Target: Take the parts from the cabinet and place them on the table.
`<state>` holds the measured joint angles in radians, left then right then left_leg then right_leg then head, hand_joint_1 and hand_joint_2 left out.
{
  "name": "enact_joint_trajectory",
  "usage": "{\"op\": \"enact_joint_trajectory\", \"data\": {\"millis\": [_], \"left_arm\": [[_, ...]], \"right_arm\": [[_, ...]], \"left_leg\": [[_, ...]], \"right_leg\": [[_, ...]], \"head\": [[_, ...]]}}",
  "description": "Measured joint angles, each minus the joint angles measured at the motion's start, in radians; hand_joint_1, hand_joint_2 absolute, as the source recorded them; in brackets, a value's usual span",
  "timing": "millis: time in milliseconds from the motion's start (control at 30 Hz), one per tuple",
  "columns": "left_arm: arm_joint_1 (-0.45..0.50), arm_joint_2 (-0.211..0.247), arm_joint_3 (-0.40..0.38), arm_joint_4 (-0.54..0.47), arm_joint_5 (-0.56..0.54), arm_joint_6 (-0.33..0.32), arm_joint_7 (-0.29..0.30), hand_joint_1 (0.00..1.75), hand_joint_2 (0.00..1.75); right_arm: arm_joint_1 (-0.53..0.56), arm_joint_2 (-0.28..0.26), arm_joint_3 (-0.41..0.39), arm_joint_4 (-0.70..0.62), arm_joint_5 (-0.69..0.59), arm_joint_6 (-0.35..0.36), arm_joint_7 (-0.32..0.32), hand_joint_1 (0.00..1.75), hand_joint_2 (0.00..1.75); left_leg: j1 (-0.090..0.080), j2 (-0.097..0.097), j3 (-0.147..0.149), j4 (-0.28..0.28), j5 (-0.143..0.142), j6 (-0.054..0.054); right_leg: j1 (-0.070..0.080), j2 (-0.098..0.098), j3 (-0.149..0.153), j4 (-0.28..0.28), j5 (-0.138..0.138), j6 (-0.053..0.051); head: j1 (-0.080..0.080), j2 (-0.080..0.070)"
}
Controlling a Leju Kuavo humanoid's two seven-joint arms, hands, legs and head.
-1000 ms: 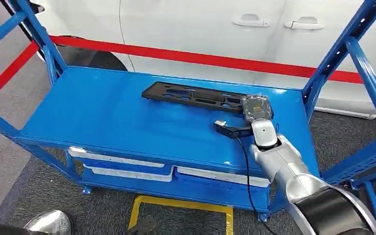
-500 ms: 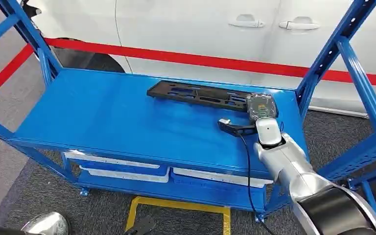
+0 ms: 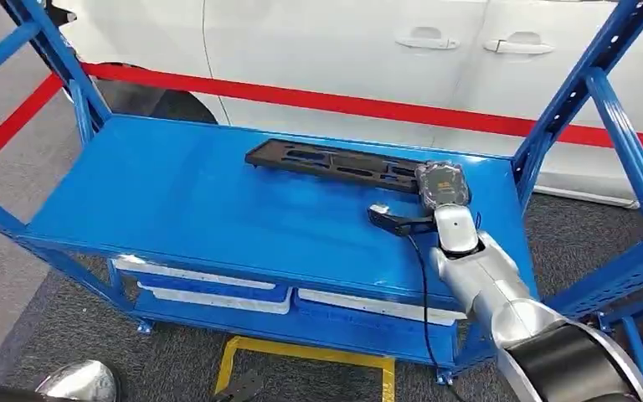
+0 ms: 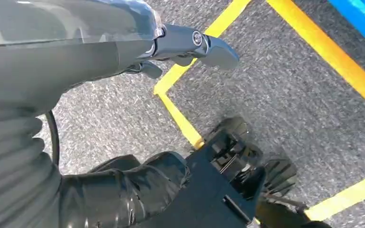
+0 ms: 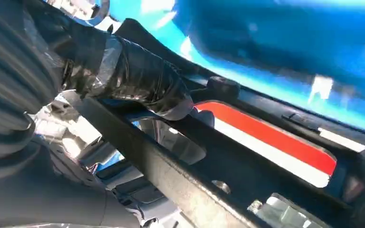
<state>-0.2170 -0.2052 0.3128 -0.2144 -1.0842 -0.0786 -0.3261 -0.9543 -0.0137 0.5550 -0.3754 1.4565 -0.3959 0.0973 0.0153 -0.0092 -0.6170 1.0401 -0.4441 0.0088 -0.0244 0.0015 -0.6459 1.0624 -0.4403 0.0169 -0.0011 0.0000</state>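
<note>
Right hand on the long black part at the shelf's 2 o'clock corner

Your right hand (image 3: 442,186) closes its fingers (image 5: 138,78) around the near end of the black part (image 3: 335,163) on the blue shelf (image 3: 176,201). It looks stiff, light and openwork; an end grip will likely lever, so hold firmly. Your left hand (image 4: 123,52) hangs empty, fingers apart.

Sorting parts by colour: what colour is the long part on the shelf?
Black part; clearest in the head view.
</note>
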Motion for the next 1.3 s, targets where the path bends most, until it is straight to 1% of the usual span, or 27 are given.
{"op": "enact_joint_trajectory", "data": {"millis": [67,100,133,167,233,267,300,333,433,467,533,600,633,667,733,767,800,833,867,933,967,1000,1100,1133,1167,1233,1300], "left_arm": [[0.002,0.0,0.0,0.0,0.0,0.0,0.001,0.0,1.75],[0.002,0.0,0.0,0.0,0.001,0.0,0.001,0.0,1.75],[0.003,0.0,0.0,0.0,0.001,0.001,0.0,0.0,1.75],[0.002,0.0,0.0,0.0,0.001,0.001,0.001,0.0,1.75],[0.001,0.001,0.0,0.0,0.002,0.001,0.001,0.0,1.75],[0.002,0.001,0.0,0.0,0.003,0.001,0.002,0.0,1.75],[0.004,0.001,0.0,0.0,0.006,0.001,0.002,0.0,1.75],[0.005,0.002,0.0,0.0,0.007,0.001,0.003,0.0,1.75],[0.004,0.002,0.0,0.0,0.012,0.001,0.004,0.0,1.75],[0.002,0.003,0.0,0.0,0.013,0.001,0.006,0.0,1.75],[0.003,0.003,-0.001,0.0,0.013,0.001,0.007,0.0,1.75],[0.003,0.003,-0.001,0.0,0.013,0.001,0.009,0.0,1.75],[0.003,0.003,-0.001,0.0,0.013,0.001,0.009,0.0,1.75],[0.002,0.002,-0.001,0.0,0.013,0.001,0.009,0.0,1.75],[0.002,0.002,-0.001,0.0,0.013,0.001,0.009,0.0,1.75],[0.002,0.002,-0.001,0.0,0.013,0.0,0.009,0.0,1.75],[0.003,0.002,-0.001,0.0,0.013,0.0,0.009,0.0,1.75],[0.003,0.002,-0.001,0.0,0.013,-0.001,0.009,0.0,1.75],[0.004,0.002,-0.001,0.0,0.013,-0.001,0.009,0.0,1.75],[0.004,0.002,-0.001,0.0,0.015,-0.001,0.009,0.0,1.75],[0.004,0.002,-0.001,0.0,0.015,-0.001,0.009,0.0,1.75],[0.003,0.002,-0.001,0.0,0.015,-0.001,0.009,0.0,1.75],[0.004,0.002,-0.002,0.0,0.016,-0.001,0.009,0.0,1.75],[0.005,0.002,-0.002,0.0,0.017,-0.001,0.009,0.0,1.75],[0.006,0.002,-0.002,0.0,0.018,0.0,0.009,0.0,1.75],[0.004,0.002,-0.002,0.0,0.018,0.0,0.009,0.0,1.75],[0.005,0.002,-0.002,0.0,0.018,0.0,0.009,0.0,1.75]], "right_arm": [[0.003,0.0,-0.001,0.0,0.0,-0.003,-0.001,1.75,1.75],[0.001,-0.001,-0.002,0.0,0.0,-0.003,0.0,1.75,1.75],[0.0,-0.001,-0.002,-0.001,0.0,-0.003,0.0,1.75,1.75],[-0.002,0.0,-0.002,-0.001,0.0,-0.004,0.0,1.75,1.75],[-0.001,0.001,-0.002,-0.001,0.0,-0.006,0.002,1.75,1.75],[0.001,0.001,-0.002,0.0,0.001,-0.006,0.003,1.75,1.75],[0.002,0.001,-0.002,0.0,0.001,-0.007,0.004,1.75,1.75],[0.003,0.001,-0.002,0.0,0.001,-0.007,0.005,1.75,1.75],[0.001,0.001,-0.002,-0.001,0.001,-0.01,0.005,1.75,1.75],[-0.001,0.001,-0.003,0.0,0.001,-0.011,0.005,1.75,1.75],[0.0,0.0,-0.003,0.0,0.001,-0.013,0.006,1.75,1.75],[0.0,0.0,-0.003,0.0,0.001,-0.013,0.006,1.75,1.75],[0.0,-0.003,-0.005,0.0,0.001,-0.014,0.006,1.75,1.75],[-0.001,-0.005,-0.006,0.0,0.001,-0.015,0.006,1.75,1.75],[0.0,-0.006,-0.006,0.0,0.001,-0.015,0.006,1.75,1.75],[0.004,-0.006,-0.006,0.001,0.001,-0.015,0.006,1.75,1.75],[0.008,-0.006,-0.007,0.002,0.001,-0.016,0.005,1.75,1.75],[0.01,-0.006,-0.007,0.003,0.001,-0.016,0.005,1.75,1.75],[0.012,-0.007,-0.008,0.003,0.001,-0.017,0.006,1.75,1.75],[0.007,-0.007,-0.008,0.002,0.001,-0.018,0.006,1.75,1.75],[0.005,-0.007,-0.008,0.002,0.001,-0.018,0.006,1.75,1.75],[0.006,-0.006,-0.008,0.002,0.001,-0.02,0.005,1.75,1.75],[0.007,-0.006,-0.009,0.002,0.001,-0.022,0.005,1.75,1.75],[0.007,-0.006,-0.009,0.002,0.001,-0.022,0.005,1.75,1.75],[0.006,-0.006,-0.009,0.002,0.001,-0.022,0.006,1.75,1.75],[0.006,-0.006,-0.01,0.002,0.001,-0.022,0.005,1.75,1.75],[0.009,-0.006,-0.01,0.002,0.0,-0.022,0.005,1.75,1.75]], "left_leg": [[0.003,0.0,0.002,-0.005,0.003,-0.007],[0.004,0.0,0.002,-0.004,0.0,-0.014],[0.006,0.004,-0.003,0.011,-0.014,-0.018],[0.006,0.004,-0.022,0.058,-0.046,-0.02],[0.006,0.004,-0.097,0.215,-0.116,-0.023],[0.006,0.004,-0.133,0.284,-0.137,-0.022],[0.006,0.004,-0.148,0.308,-0.132,-0.02],[0.005,0.004,-0.138,0.282,-0.107,-0.015],[-0.007,0.003,-0.015,0.032,0.015,0.015],[-0.009,0.004,0.005,0.007,0.003,0.018],[-0.013,0.003,-0.002,-0.001,0.01,0.016],[-0.01,0.004,-0.001,-0.015,0.02,0.023],[-0.002,0.008,0.003,-0.03,0.029,0.027],[-0.004,0.007,0.002,-0.037,0.036,0.036],[-0.004,0.009,-0.008,-0.036,0.041,0.04],[-0.004,0.009,-0.013,-0.035,0.044,0.04],[-0.004,0.009,-0.018,-0.033,0.047,0.04],[-0.004,0.008,-0.023,-0.03,0.049,0.038],[-0.003,0.008,-0.027,-0.026,0.05,0.037],[-0.002,0.008,-0.033,-0.012,0.049,0.031],[-0.006,0.007,-0.04,-0.008,0.051,0.024],[-0.005,0.006,-0.04,-0.007,0.054,0.017],[-0.006,0.004,-0.043,-0.011,0.067,-0.003],[-0.004,0.004,-0.047,-0.009,0.062,-0.008],[-0.001,0.006,-0.056,0.008,0.036,-0.013],[-0.001,0.006,-0.108,0.149,-0.066,-0.022],[-0.001,0.006,-0.156,0.294,-0.126,-0.026]], "right_leg": [[0.005,0.001,-0.003,0.001,0.0,-0.012],[0.0,0.001,0.0,-0.006,0.004,-0.023],[-0.001,0.0,0.005,-0.01,0.006,-0.031],[-0.001,0.0,0.007,-0.013,0.007,-0.038],[0.003,0.001,0.007,-0.012,0.006,-0.041],[0.006,0.001,0.007,-0.012,0.006,-0.041],[0.009,0.001,0.008,-0.012,0.006,-0.042],[0.012,0.0,0.009,-0.011,0.007,-0.043],[0.019,0.001,0.014,-0.01,0.007,-0.044],[0.026,0.001,0.01,-0.009,0.008,-0.04],[0.02,0.001,0.007,-0.012,0.014,-0.031],[0.021,0.001,0.008,-0.021,0.021,-0.018],[0.017,0.0,0.005,-0.009,0.007,-0.014],[0.018,0.0,-0.008,0.02,-0.029,-0.01],[0.016,0.001,-0.063,0.164,-0.12,-0.003],[0.014,0.001,-0.088,0.234,-0.15,0.001],[0.011,0.0,-0.1,0.273,-0.158,0.004],[0.008,0.0,-0.09,0.264,-0.141,0.007],[0.005,-0.001,-0.054,0.211,-0.107,0.008],[-0.002,-0.003,0.055,0.029,-0.036,0.01],[0.004,-0.002,0.075,-0.009,-0.058,0.005],[0.01,0.003,0.068,-0.002,-0.038,-0.004],[0.011,0.002,0.06,-0.011,-0.036,-0.019],[0.004,-0.001,0.059,-0.018,-0.027,-0.032],[0.004,-0.002,0.055,-0.022,-0.02,-0.041],[0.004,-0.002,0.04,-0.022,-0.008,-0.051],[0.007,-0.002,0.025,-0.02,0.002,-0.052]], "head": [[0.0,0.0],[0.0,0.0],[0.0,0.0],[0.0,0.0],[0.0,0.0],[0.0,0.0],[0.0,0.0],[0.0,0.0],[0.0,0.0],[0.001,0.0],[0.0,0.0],[0.0,0.0],[0.0,0.0],[0.001,0.0],[0.002,0.0],[0.001,0.0],[0.001,0.0],[0.002,0.0],[0.001,0.0],[0.001,0.0],[0.001,0.0],[0.0,0.0],[0.001,0.0],[0.0,0.0],[0.0,0.0],[0.0,0.0],[0.0,0.0]]}}
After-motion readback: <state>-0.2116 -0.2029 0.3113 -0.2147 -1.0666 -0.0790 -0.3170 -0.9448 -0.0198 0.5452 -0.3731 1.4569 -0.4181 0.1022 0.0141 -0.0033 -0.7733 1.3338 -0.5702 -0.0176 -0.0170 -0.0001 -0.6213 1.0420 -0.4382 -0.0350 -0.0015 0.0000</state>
